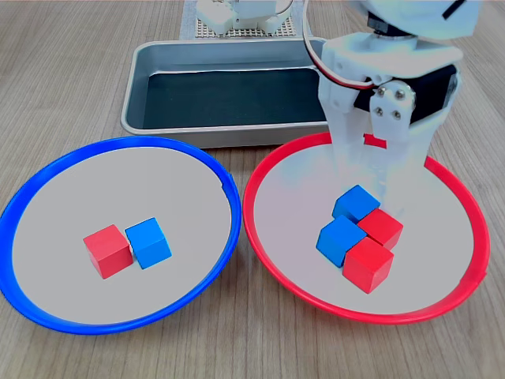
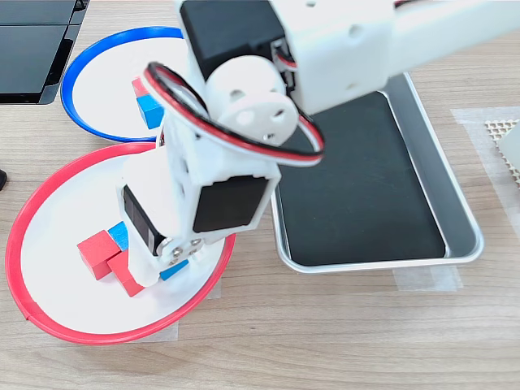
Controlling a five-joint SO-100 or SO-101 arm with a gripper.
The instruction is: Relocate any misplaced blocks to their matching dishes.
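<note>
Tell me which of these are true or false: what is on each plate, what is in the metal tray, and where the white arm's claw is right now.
1. The blue-rimmed round plate holds one small glossy red cube and one small glossy blue cube, touching. True.
2. The red-rimmed round plate holds only red cubes. False: it holds two blue cubes and two red cubes in a cluster.
3. The rectangular metal tray with the dark bottom holds a cube. False: no cube shows in it.
4. The white robot gripper is over the red-rimmed plate, by the rear blue cube. True.
5. The gripper is lifting a red cube. False: all the cubes lie on the plates.
</note>
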